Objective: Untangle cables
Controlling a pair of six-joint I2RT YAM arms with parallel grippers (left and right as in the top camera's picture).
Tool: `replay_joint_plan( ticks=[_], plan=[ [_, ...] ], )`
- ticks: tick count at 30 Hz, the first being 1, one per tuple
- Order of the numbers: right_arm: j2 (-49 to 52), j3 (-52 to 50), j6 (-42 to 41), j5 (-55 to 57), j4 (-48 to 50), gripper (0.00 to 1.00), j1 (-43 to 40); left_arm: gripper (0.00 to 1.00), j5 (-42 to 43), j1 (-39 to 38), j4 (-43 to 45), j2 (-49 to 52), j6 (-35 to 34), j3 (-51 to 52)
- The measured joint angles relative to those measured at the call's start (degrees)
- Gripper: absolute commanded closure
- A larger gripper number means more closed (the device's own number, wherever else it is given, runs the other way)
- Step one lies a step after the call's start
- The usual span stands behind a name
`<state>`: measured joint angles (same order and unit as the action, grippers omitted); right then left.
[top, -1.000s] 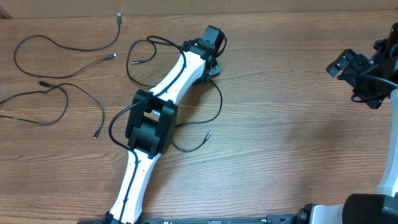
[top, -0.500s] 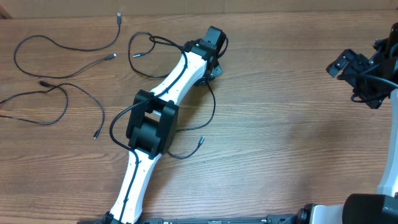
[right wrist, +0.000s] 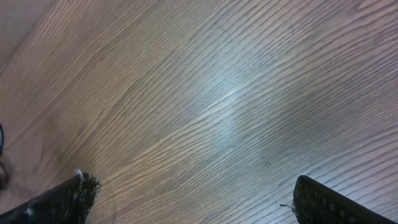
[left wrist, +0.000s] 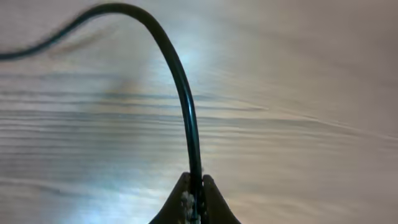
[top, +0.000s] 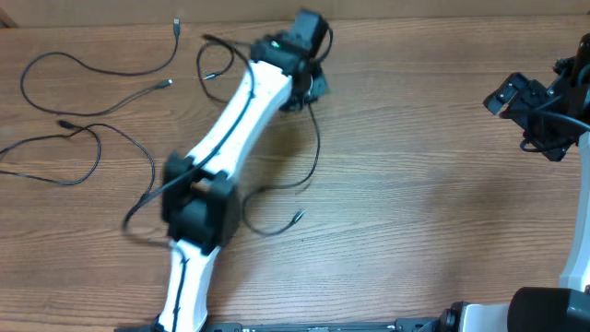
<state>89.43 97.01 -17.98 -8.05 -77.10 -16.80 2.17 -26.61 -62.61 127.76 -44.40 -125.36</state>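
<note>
Near the far edge of the table [top: 415, 184] | left gripper [left wrist: 195, 193] is clamped on one thin black cable [left wrist: 180, 81] | right gripper [right wrist: 191, 186] is held wide apart, above wood.

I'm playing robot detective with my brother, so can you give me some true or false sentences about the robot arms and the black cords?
1. The left gripper is pinching a black cable. True.
2. The right gripper is holding a cable too. False: it is open, with only the bare table showing between its fingers.
3. Other loose cables lie on the table, at the left of the overhead view, with no gripper on them. True.
4. The table is made of glass. False: it is brown wood with grain lines.
</note>
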Motion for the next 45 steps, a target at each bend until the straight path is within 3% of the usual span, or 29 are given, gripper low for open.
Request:
replay_joint_plan(
  ticks=[9,26,36,45],
  plan=[
    [0.00,0.00,0.02,0.00,0.02,0.00,0.00,0.96,4.11,0.42,-0.46,-20.76,1.81,-1.55],
    [0.00,0.00,0.00,-0.02,-0.02,0.00,0.00,0.96,3.96,1.92,-7.58,-41.22,2.05,-1.57],
    [0.00,0.00,0.00,-0.02,-0.02,0.00,0.00,0.96,2.93,1.92,-15.34,-43.32,-9.94,-1.55],
    [0.00,0.00,-0.02,-0.02,0.00,0.00,0.02,0.96,2.78,1.92,-15.58,-43.32,-20.94,-1.55]
  ],
)
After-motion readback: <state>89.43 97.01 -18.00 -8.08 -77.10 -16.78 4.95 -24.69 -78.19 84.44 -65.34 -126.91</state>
